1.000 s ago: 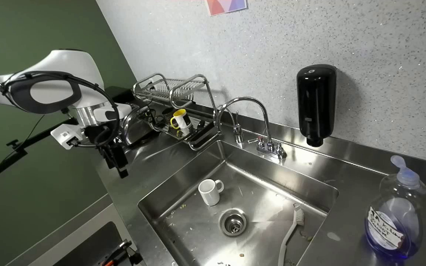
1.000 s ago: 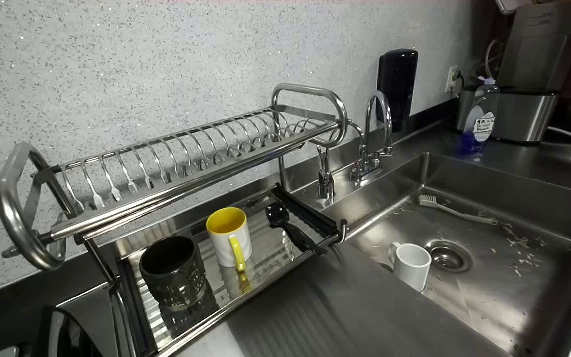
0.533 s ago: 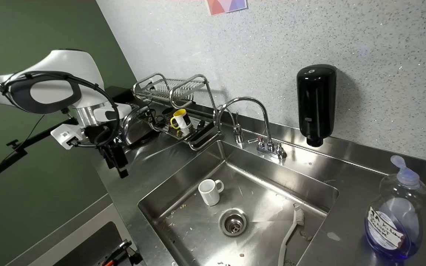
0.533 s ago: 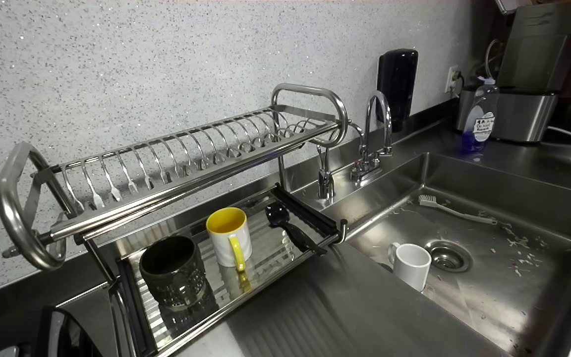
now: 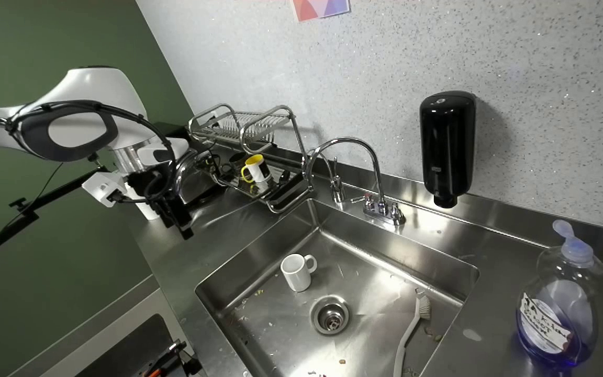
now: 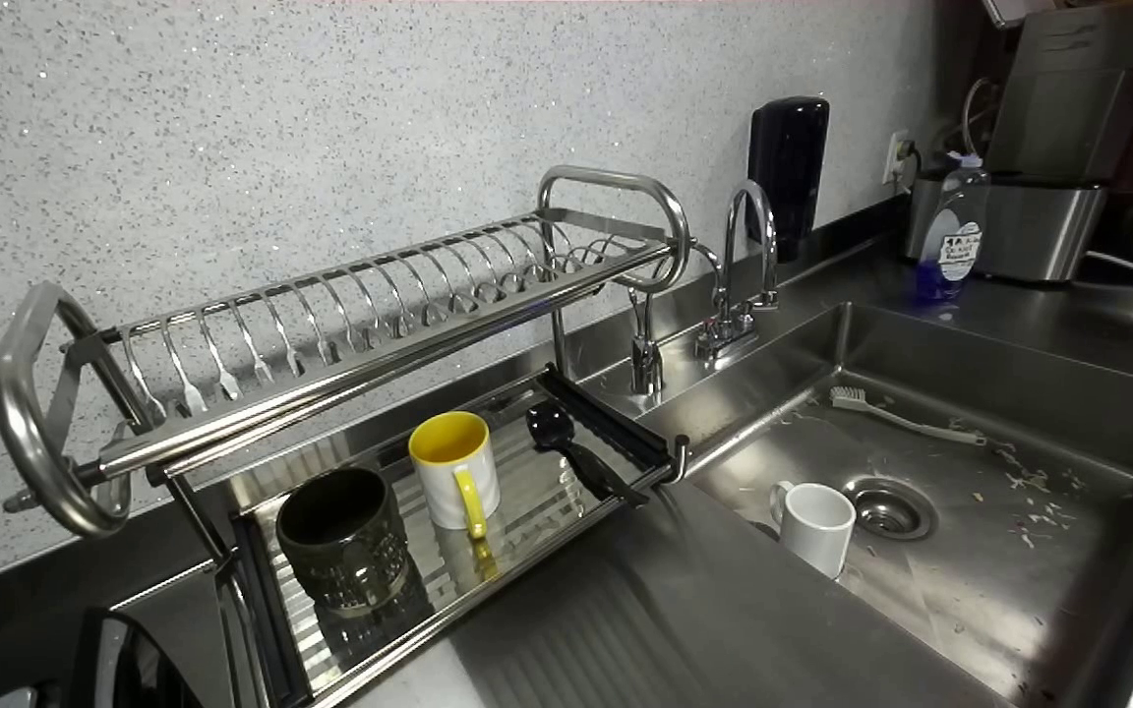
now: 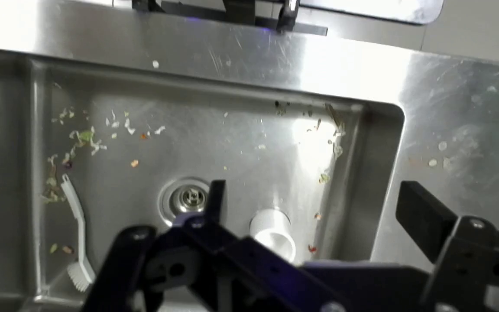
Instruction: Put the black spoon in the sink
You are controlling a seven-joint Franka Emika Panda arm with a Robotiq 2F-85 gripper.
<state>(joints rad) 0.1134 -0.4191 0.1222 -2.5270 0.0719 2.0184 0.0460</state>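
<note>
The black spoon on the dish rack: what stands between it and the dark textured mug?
A yellow-lined white mug stands between the black spoon and the dark textured mug on the lower tray, as shown in an exterior view.

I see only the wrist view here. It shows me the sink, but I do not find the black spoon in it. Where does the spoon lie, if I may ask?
Observer: In an exterior view, the black spoon lies on the lower tray of the dish rack.
Operator: I thank you. Which end of it is turned to the wall?
Observer: The bowl; the handle points toward the tray's front rail.
</note>
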